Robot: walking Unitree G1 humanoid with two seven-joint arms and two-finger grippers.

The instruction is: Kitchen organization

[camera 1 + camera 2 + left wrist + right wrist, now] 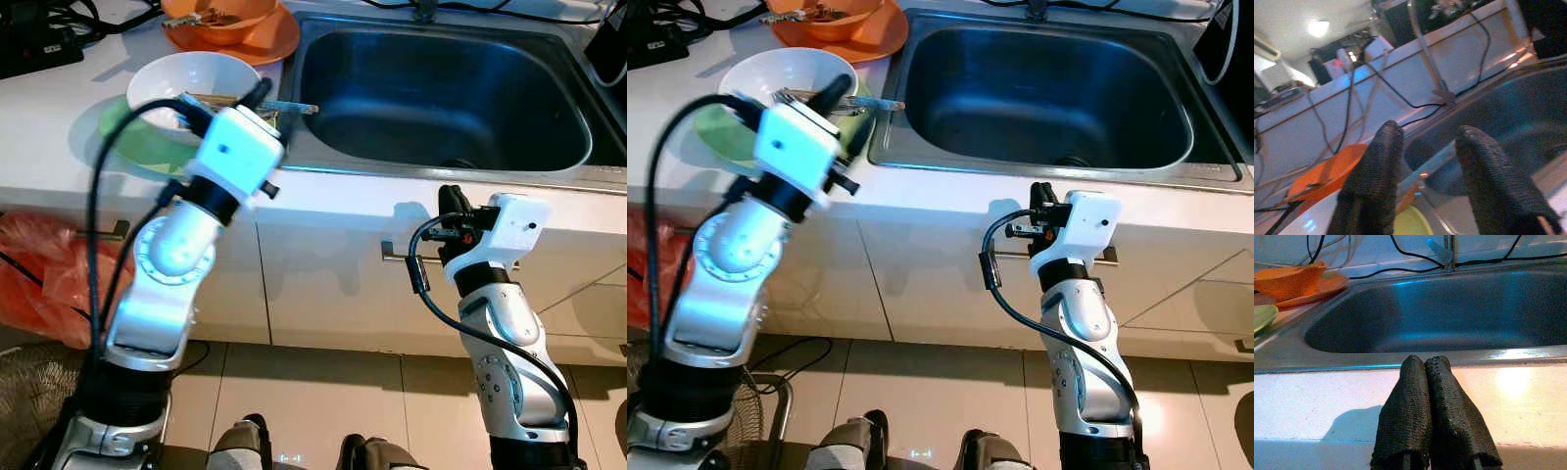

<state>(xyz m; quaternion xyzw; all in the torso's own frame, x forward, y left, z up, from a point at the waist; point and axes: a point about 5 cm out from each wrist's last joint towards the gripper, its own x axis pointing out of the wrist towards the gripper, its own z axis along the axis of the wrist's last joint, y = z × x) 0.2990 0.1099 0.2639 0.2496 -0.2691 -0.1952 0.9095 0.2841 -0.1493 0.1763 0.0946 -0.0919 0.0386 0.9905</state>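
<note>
A white bowl point(186, 80) rests on a green plate point(142, 147) on the white counter, left of the steel sink point(441, 98). Chopsticks and a utensil point(289, 106) lie across the bowl's rim toward the sink. My left gripper point(259, 96) hovers over the bowl's right rim, just above those utensils; in the left wrist view its fingers point(1378, 161) stand open with nothing gripped. Behind, an orange bowl point(220, 18) sits on an orange plate point(265, 44). My right gripper point(1425, 366) is shut and empty, held in front of the counter edge below the sink.
A black power strip with cables point(34, 44) lies at the counter's far left. A red plastic bag point(39, 279) hangs by the lower cabinets, whose handles point(397, 253) stick out. The faucet point(1425, 49) rises behind the sink. Tiled floor lies below.
</note>
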